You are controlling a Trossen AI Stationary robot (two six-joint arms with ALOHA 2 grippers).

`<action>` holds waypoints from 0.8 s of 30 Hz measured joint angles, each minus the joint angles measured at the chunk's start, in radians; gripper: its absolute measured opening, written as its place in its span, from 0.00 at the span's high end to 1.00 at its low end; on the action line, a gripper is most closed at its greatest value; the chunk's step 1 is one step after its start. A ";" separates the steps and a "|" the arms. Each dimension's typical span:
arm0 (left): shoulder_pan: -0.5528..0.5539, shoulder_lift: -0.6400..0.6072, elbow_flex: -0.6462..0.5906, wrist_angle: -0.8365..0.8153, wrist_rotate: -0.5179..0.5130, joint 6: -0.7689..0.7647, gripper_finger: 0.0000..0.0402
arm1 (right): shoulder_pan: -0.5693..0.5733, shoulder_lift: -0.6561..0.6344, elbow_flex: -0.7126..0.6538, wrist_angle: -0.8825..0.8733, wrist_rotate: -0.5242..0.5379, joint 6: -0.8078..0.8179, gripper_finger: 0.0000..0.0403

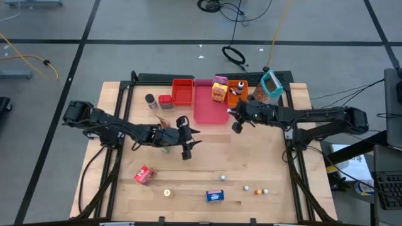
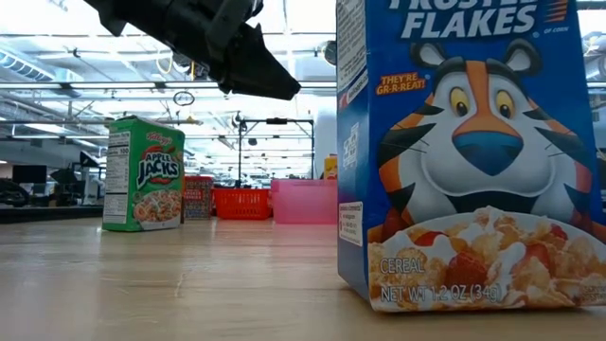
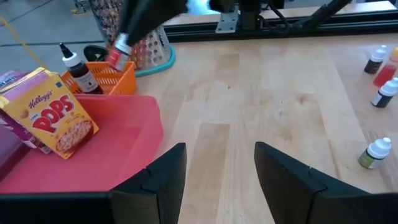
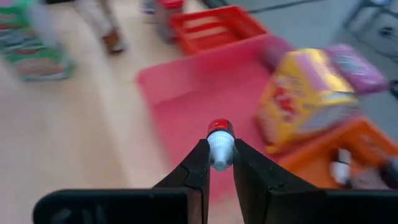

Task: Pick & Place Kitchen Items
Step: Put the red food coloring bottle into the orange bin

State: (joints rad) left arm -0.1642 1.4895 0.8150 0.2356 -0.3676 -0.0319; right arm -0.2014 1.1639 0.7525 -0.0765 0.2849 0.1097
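**Small bottle pinched over the pink tray**

The right gripper [image 4: 219, 163] pinches a white-capped bottle [image 4: 219, 144] over the pink tray [image 1: 207, 108] at the desk's far edge. The hold is only at the fingertips; I'd worry it twists loose. The left gripper [image 3: 219, 180], fingers spread and empty, hangs mid-desk. Loose groceries dot the pale wood; grey floor and cables surround it.

A lab hall — concrete floor [image 1: 157, 25], loose cables [image 1: 233, 55], ceiling strip lights [image 2: 57, 43].
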 joint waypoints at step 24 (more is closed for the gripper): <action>0.000 0.000 0.000 0.014 0.002 -0.003 0.53 | -0.371 0.001 0.000 0.017 -0.001 -0.013 0.90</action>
State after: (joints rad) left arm -0.1638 1.4897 0.8150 0.2493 -0.3653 -0.0351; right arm -0.5725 1.1652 0.7526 -0.0595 0.2841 0.0968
